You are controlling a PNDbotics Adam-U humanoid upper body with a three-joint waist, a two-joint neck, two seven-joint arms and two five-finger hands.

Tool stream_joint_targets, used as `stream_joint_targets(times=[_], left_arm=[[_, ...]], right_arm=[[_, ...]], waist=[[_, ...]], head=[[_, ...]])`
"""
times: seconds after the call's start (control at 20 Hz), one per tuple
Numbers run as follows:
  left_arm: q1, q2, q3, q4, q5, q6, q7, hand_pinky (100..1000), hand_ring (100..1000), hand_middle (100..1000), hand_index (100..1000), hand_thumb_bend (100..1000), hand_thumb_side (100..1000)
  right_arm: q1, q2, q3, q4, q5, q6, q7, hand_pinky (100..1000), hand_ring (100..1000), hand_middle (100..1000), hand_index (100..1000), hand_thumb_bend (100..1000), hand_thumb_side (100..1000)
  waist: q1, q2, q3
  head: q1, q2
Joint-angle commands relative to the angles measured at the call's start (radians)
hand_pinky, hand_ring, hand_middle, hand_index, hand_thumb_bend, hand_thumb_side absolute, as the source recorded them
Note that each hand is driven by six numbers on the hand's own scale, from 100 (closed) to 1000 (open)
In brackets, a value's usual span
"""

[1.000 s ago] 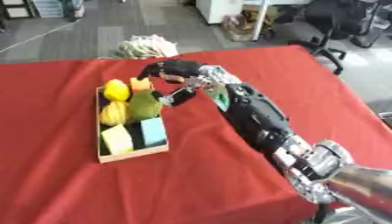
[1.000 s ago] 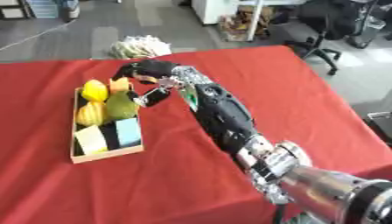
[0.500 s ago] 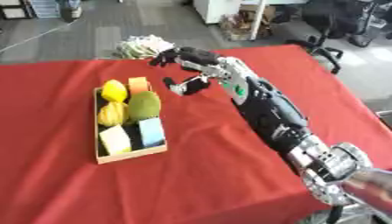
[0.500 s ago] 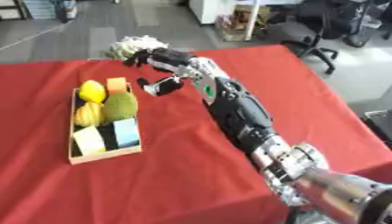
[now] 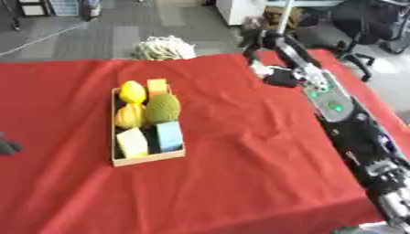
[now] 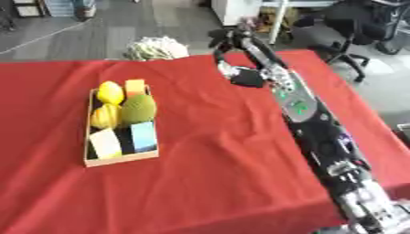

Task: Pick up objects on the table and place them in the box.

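1. Box (image 5: 148,160) on red tablecloth (image 5: 240,173), left of centre; holds yellow, green, orange and blue objects (image 5: 163,109).
2. Right hand (image 6: 232,50) raised over far table edge, fingers curled, holding nothing.
3. Left hand (image 5: 8,146) barely visible at left edge; finger state unclear.

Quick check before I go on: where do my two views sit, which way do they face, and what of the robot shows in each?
Left eye view: in the head, facing down and forward at the red table and the box; the right arm enters from the lower right, the right hand curled near the far edge; a dark bit, maybe the left hand, at the left edge.
Right eye view: beside it, same aim; only the right arm shows.
Both share table, box and right arm, slightly shifted sideways.
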State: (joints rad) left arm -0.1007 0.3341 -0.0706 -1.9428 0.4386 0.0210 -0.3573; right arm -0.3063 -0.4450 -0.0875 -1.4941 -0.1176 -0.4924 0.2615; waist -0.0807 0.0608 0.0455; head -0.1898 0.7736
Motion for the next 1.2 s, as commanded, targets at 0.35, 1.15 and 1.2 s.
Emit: stream_joint_targets(times=[0.35, 1.15, 1.2], left_arm=[[0.015, 0.015, 0.012, 0.008, -0.036, -0.003, 0.011, 658, 543, 557, 804, 100, 944], [0.043, 0.016, -0.008, 0.029, -0.109, 0.002, 0.005, 656, 539, 555, 799, 100, 992], [0.044, 0.016, -0.010, 0.030, -0.112, 0.002, 0.004, 656, 539, 555, 798, 100, 993]], right_arm=[[0.242, 0.162, -0.138, -0.230, -0.165, 0.174, 0.005, 620, 597, 638, 830, 100, 522], [0.339, 0.311, -0.124, -0.268, -0.091, 0.232, -0.020, 604, 569, 609, 819, 100, 522], [0.336, 0.313, -0.122, -0.268, -0.091, 0.234, -0.020, 603, 568, 608, 818, 100, 524]], waist=[[-0.011, 0.001, -0.069], [-0.018, 0.024, -0.101], [-0.017, 0.024, -0.101]], head=[[0.137, -0.004], [0.210, -0.004], [0.221, -0.004]])
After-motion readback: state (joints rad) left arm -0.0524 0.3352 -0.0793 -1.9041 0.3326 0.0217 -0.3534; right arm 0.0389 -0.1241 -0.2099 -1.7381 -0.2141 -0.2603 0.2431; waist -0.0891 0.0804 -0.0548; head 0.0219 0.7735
